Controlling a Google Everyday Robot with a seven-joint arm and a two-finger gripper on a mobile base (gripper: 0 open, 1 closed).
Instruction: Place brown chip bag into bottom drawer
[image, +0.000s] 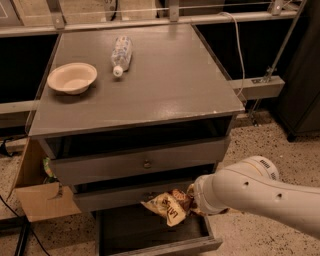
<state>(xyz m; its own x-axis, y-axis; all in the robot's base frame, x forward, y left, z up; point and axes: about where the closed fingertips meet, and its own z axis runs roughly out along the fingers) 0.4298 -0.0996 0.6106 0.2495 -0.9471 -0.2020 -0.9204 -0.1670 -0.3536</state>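
Note:
The brown chip bag (166, 207), crinkled brown and cream foil, hangs just above the dark inside of the open bottom drawer (165, 247). It is in front of the middle drawer's panel. My gripper (192, 199) comes in from the right and is shut on the bag's right end. The thick white wrist hides most of it. The drawer's flat front panel lies at the lower edge of the view.
On the grey cabinet top a cream bowl (72, 77) sits at the left and a clear plastic bottle (121, 54) lies on its side near the back. The top drawer (145, 162) is closed. A cardboard box (37, 197) stands left of the cabinet.

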